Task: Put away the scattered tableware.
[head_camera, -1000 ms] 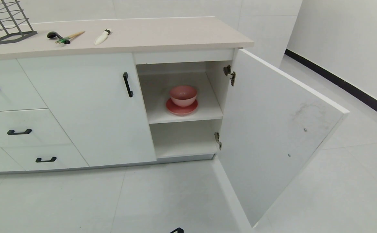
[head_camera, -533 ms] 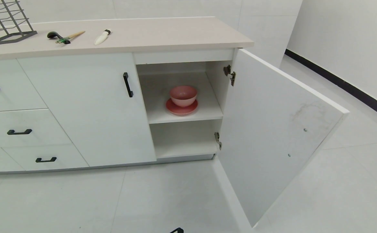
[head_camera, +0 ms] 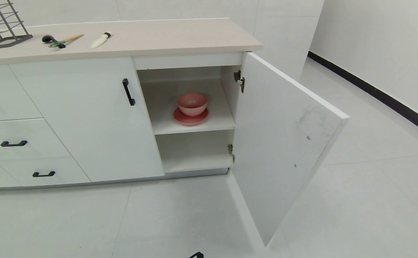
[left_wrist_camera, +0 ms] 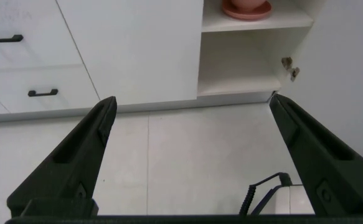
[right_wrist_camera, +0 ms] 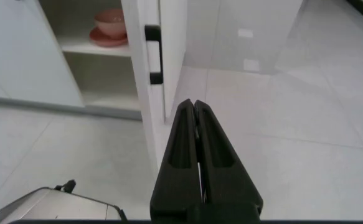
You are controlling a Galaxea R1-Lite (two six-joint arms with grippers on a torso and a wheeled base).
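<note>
Round pink bowl [head_camera: 192,103] on flat red plate [head_camera: 191,121], left tool [left_wrist_camera: 192,101] spread wide, right tool [right_wrist_camera: 195,107] closed

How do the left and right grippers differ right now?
The left gripper has its fingers spread wide; the right gripper has its fingers pressed shut. The left gripper faces the open cabinet; the right gripper faces the open door edge-on. Both are black and hold nothing.
</note>
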